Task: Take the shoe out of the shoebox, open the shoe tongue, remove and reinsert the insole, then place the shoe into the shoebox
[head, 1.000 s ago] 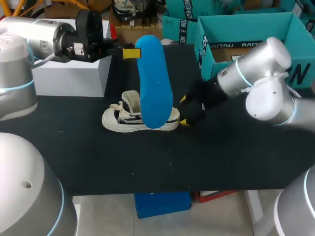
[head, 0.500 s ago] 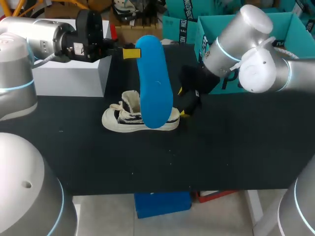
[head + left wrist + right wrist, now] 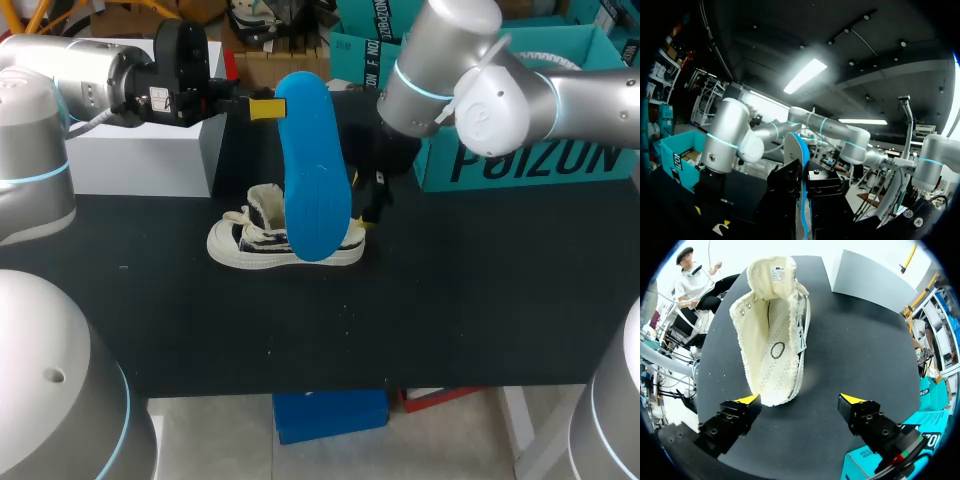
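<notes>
A cream canvas shoe (image 3: 250, 243) stands on its sole on the black table (image 3: 450, 300), partly hidden by a blue insole (image 3: 315, 170) hanging in front of it. My left gripper (image 3: 262, 107) is shut on the insole's upper end and holds it above the shoe. The left wrist view shows the insole (image 3: 801, 200) edge-on between the dark fingers. My right gripper (image 3: 370, 200) stands open just behind the shoe's heel. In the right wrist view the shoe (image 3: 772, 340) lies ahead of the open right gripper (image 3: 800, 400), tongue folded back, inside bare.
The teal shoebox (image 3: 520, 110) stands open at the back right, right behind my right arm; its corner (image 3: 880, 460) shows beside the right gripper. A white box (image 3: 140, 150) sits at the back left, under my left arm.
My right arm has swung from the right side toward the back, in front of the shoebox, and its open gripper has crept slightly back beside the shoe's heel. The left arm and insole have kept still.
</notes>
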`<state>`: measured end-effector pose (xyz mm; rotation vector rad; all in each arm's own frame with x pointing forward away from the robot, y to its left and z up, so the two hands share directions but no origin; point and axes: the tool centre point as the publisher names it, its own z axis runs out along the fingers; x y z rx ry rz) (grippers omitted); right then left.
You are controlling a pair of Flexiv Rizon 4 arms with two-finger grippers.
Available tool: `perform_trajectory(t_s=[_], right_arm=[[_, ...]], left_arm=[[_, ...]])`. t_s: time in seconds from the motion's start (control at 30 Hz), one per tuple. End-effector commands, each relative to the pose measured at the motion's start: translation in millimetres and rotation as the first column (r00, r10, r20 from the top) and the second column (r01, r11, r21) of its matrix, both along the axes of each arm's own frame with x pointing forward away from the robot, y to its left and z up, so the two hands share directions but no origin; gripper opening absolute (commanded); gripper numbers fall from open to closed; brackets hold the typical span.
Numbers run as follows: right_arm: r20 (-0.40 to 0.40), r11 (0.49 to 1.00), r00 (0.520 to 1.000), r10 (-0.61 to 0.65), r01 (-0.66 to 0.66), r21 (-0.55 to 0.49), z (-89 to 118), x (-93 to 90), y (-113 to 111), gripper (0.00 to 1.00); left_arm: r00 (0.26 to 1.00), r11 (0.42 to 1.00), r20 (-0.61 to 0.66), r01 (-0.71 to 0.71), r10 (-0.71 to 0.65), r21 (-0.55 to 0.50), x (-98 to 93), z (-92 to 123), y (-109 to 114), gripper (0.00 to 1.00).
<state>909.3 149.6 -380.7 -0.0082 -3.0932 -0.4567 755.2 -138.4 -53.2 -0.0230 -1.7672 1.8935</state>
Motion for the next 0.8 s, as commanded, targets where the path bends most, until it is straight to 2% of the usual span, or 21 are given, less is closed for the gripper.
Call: perform_trajectory(t_s=[0.03, 0.8], right_arm=[[-0.006, 0.989, 1.000, 0.000, -0.001, -0.149, 3, 3.1, 9, 1.00], [-0.007, 0.986, 1.000, 0.028, -0.029, -0.162, -1, 14.4, 66, 1.00]], left_arm=[[1.000, 1.000, 0.001, -0.005, 0.005, 0.000, -1.3, -1, -1, 0.00], [1.000, 1.000, 0.001, -0.005, 0.005, 0.000, -1.3, -1, -1, 0.00]])
